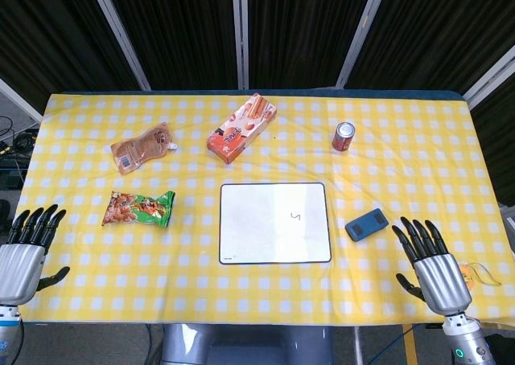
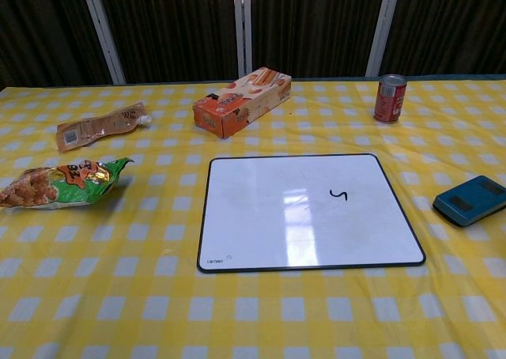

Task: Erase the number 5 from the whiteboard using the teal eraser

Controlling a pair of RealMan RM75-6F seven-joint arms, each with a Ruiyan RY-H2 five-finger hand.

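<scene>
Both hands, left hand and right hand, appear only in head view.

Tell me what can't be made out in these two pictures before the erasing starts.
- Left hand: head view, cut off by the left edge; absent from the chest view.
- Right hand: head view only, its arm cut off by the bottom edge.
- Small print on the whiteboard corner: too small in both views.
- Underside of the teal eraser: hidden against the table.
</scene>
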